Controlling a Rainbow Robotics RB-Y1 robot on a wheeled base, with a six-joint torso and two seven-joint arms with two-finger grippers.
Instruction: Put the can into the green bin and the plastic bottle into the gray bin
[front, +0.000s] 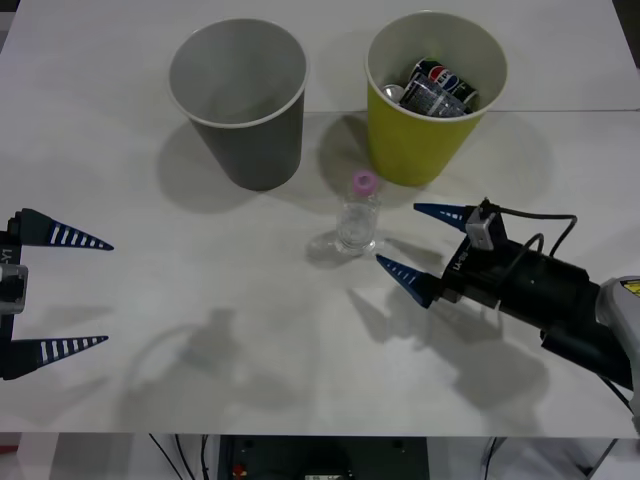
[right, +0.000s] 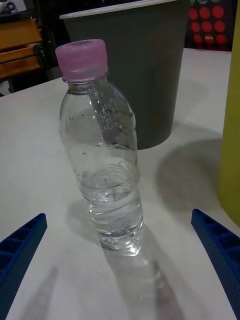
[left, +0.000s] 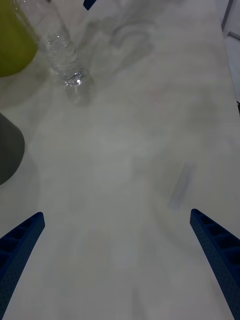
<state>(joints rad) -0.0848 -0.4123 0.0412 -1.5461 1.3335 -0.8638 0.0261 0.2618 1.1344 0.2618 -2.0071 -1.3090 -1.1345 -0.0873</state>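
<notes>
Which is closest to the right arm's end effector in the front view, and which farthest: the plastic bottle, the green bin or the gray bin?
From the right end effector:
1. Plastic bottle, just ahead of the open fingers.
2. Green bin, behind the bottle.
3. Gray bin, farthest, toward the robot's left.

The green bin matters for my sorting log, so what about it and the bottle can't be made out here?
- Green bin, front view: cans lie inside, but its wall hides how many.
- Green bin, right wrist view: the picture's edge leaves a mere strip.
- Bottle, front view: too small to show its water level, which the right wrist view does show.
- Bottle, left wrist view: cap cut off by the edge.
- Gray bin, front view: bottom lies in shade.
</notes>
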